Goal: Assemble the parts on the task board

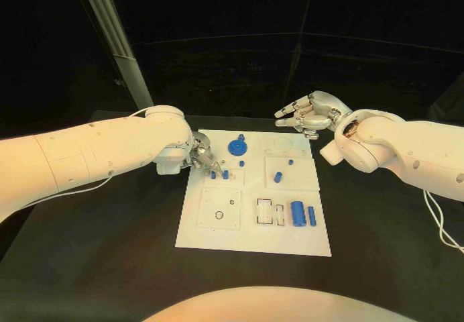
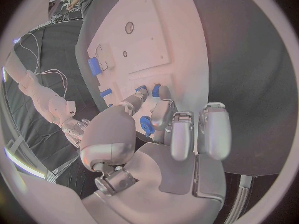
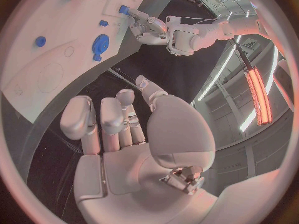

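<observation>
The white task board (image 1: 253, 228) lies in the middle of the black table. My left hand (image 1: 201, 157) is over the board's left side, and its thumb and a finger hover above a small blue peg (image 2: 156, 90) standing in the board, with a second peg (image 1: 214, 175) right beside it. A blue gear (image 1: 237, 146) sits just right of that hand. My right hand (image 1: 304, 114) hovers above the board's far right edge, fingers apart and holding nothing. The right wrist view shows the left hand (image 3: 149, 30), the gear (image 3: 100, 44) and the peg (image 3: 124, 9) below its fingertips.
Another blue peg (image 1: 277, 177) stands at the board's centre right. Two blue cylinders (image 1: 304, 215) lie near the front right. A square plate with holes (image 1: 220, 208) is at the front left. A pale pole (image 1: 121, 50) rises behind the table.
</observation>
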